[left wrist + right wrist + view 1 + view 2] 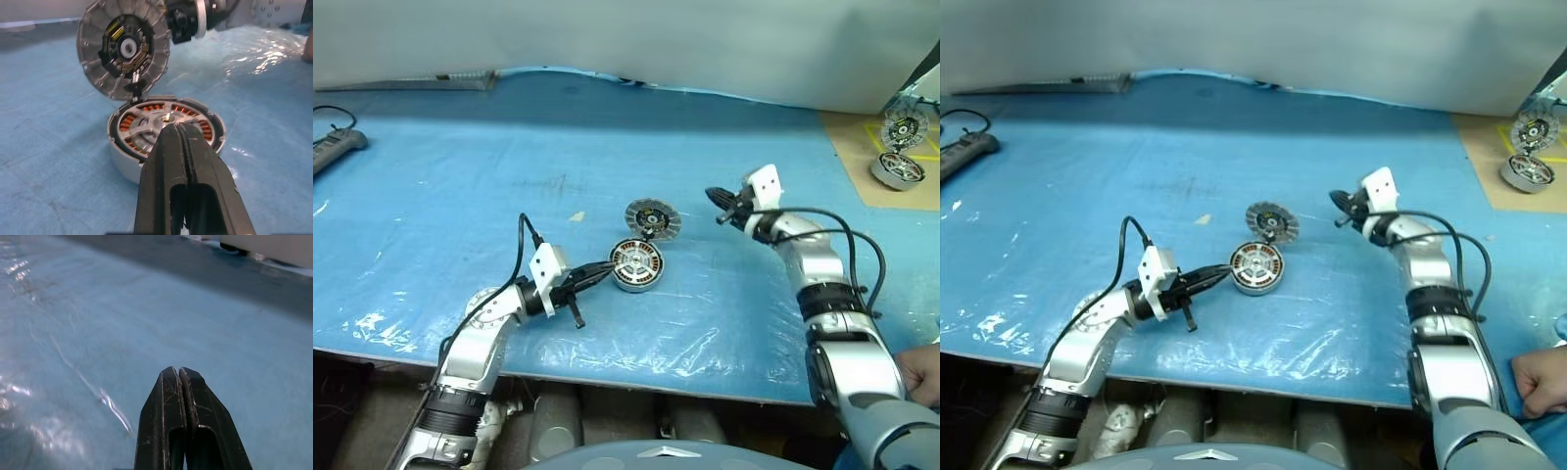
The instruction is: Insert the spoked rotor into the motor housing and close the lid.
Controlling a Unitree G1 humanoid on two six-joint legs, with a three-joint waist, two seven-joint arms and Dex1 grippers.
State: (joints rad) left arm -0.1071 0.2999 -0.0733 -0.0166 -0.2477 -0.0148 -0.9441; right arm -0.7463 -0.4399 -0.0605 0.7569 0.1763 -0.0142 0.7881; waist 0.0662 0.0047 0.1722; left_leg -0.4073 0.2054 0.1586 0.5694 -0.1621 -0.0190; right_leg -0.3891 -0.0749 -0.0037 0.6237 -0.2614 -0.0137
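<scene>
The motor housing (122,164) sits mid-table on the blue cover, copper windings showing around its inside. The spoked rotor (149,120) lies seated in it, silver spokes over the windings. The lid (651,218) stands tilted up at the housing's far rim, its ribbed face with the black hub turned toward the housing. My left gripper (610,265) is shut and empty, with its tips at the housing's near-left rim. My right gripper (713,196) is also shut and empty. It hangs above the table to the right of the lid, apart from it.
A second motor (898,168) with its raised lid (905,129) rests on a brown board at the far right. A power strip (337,147) lies at the left edge. A person's hand (920,372) shows at the front right. The table's front edge runs beneath my forearms.
</scene>
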